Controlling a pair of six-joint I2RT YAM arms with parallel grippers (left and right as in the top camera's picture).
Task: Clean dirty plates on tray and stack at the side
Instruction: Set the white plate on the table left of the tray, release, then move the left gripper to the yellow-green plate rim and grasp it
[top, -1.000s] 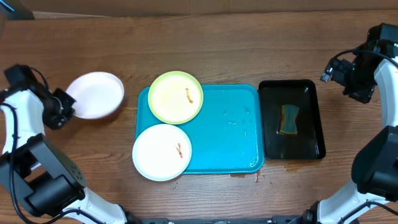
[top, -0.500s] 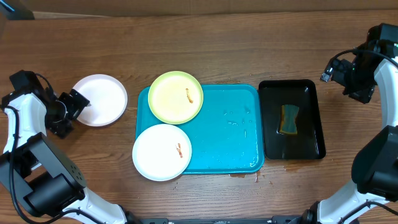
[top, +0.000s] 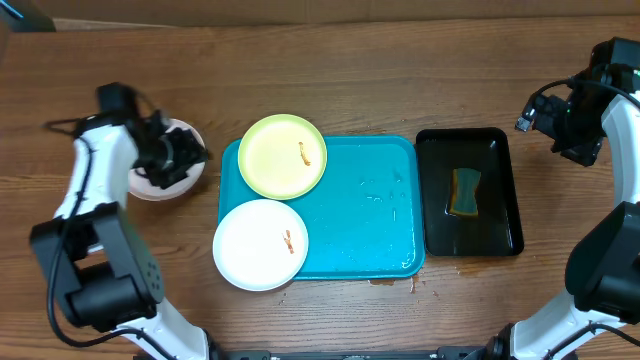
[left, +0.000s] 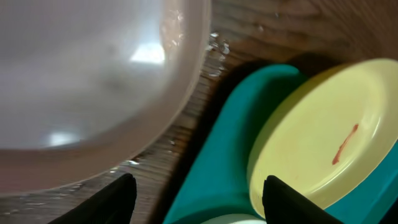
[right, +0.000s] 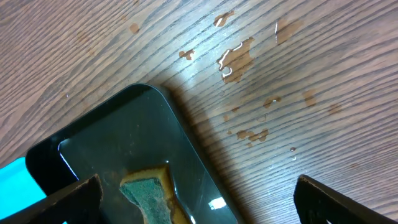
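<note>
A white plate (top: 150, 183) (left: 81, 81) lies on the wood left of the turquoise tray (top: 370, 215) (left: 227, 168). My left gripper (top: 193, 152) (left: 199, 202) hovers over that plate's right rim, pointing toward the tray, open with nothing between its fingers (left: 109, 200). On the tray's left side sit a yellow-green plate (top: 283, 155) (left: 323, 130) and a white plate (top: 260, 243), each with a small orange-brown smear. My right gripper (top: 572, 125) (right: 199, 205) hangs open at the far right, above the table beside the black tray's corner.
A black tray (top: 500, 200) (right: 118, 149) right of the turquoise one holds a yellow-and-green sponge (top: 463, 192) (right: 149, 199). Water droplets (right: 236, 56) lie on the wood near it, and the right half of the turquoise tray is wet.
My left gripper let go of the white plate's rim and opened. The arm then swung to the right over that plate, toward the tray. The right arm has not moved.
</note>
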